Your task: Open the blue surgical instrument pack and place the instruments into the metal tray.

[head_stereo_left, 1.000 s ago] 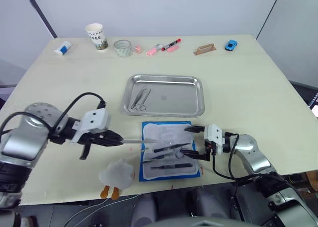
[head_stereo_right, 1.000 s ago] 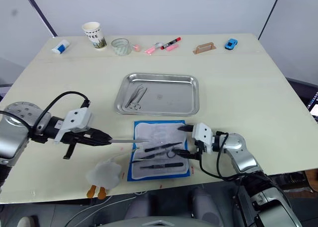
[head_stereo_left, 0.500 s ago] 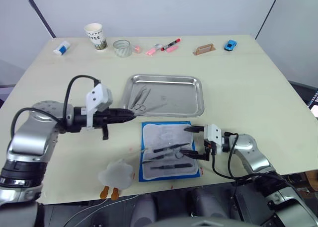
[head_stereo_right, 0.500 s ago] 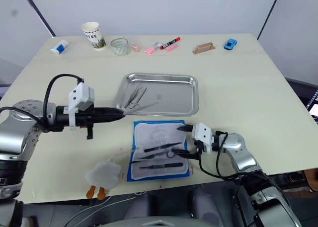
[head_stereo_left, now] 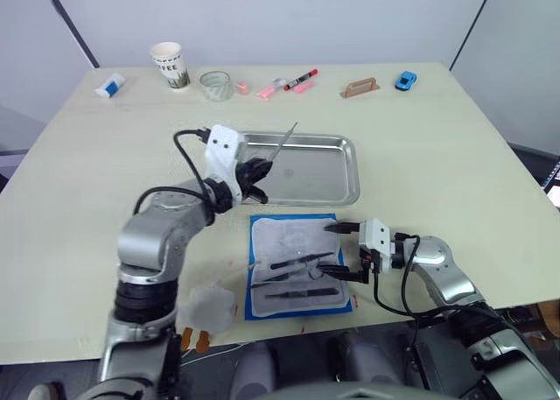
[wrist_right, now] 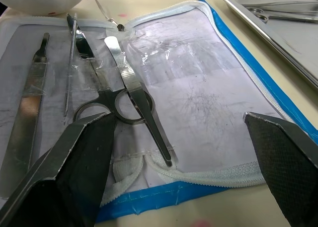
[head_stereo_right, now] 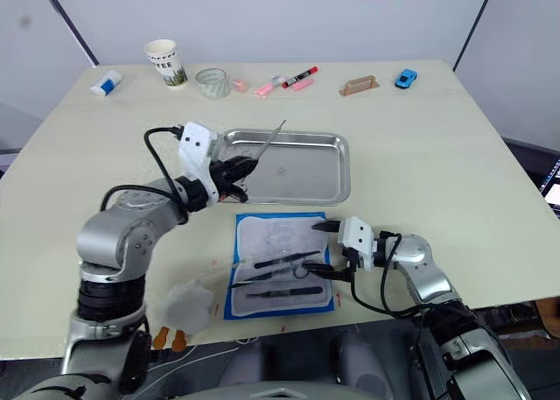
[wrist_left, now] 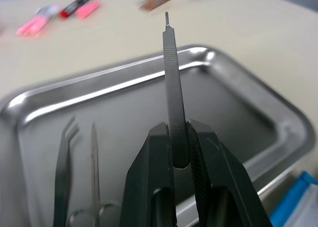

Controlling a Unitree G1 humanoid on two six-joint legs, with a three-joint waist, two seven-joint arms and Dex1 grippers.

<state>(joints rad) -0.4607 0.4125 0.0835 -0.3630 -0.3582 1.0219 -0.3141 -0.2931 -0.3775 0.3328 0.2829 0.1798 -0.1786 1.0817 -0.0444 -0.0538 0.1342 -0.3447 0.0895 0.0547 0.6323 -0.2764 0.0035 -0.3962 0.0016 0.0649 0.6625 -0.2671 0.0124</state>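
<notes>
The blue surgical instrument pack [head_stereo_left: 297, 264] lies open near the table's front edge, pale lining up. Several instruments rest in it, among them scissors [wrist_right: 124, 88] and a flat handle [wrist_right: 31, 88]. Just behind it stands the metal tray [head_stereo_left: 337, 168], with forceps and scissors [wrist_left: 67, 157] at its left end. My left gripper [head_stereo_left: 258, 165] hovers over that left end, shut on a slim straight handle [wrist_left: 171, 78] that points up and away. At the pack's right edge my right gripper [head_stereo_left: 346, 251] is open, its fingers [wrist_right: 74, 167] wide apart and holding nothing.
Along the table's far edge stand a paper cup [head_stereo_left: 168, 63], a tape roll [head_stereo_left: 215, 84], pink and red markers [head_stereo_left: 293, 80], a wooden piece [head_stereo_left: 360, 87], a blue toy car [head_stereo_left: 406, 80] and a white tube [head_stereo_left: 109, 85]. A white plush toy lies front-left of the pack.
My left gripper has carried the slim handle from the left of the pack up over the tray's left end and tilted it upward. The right gripper has stayed put.
</notes>
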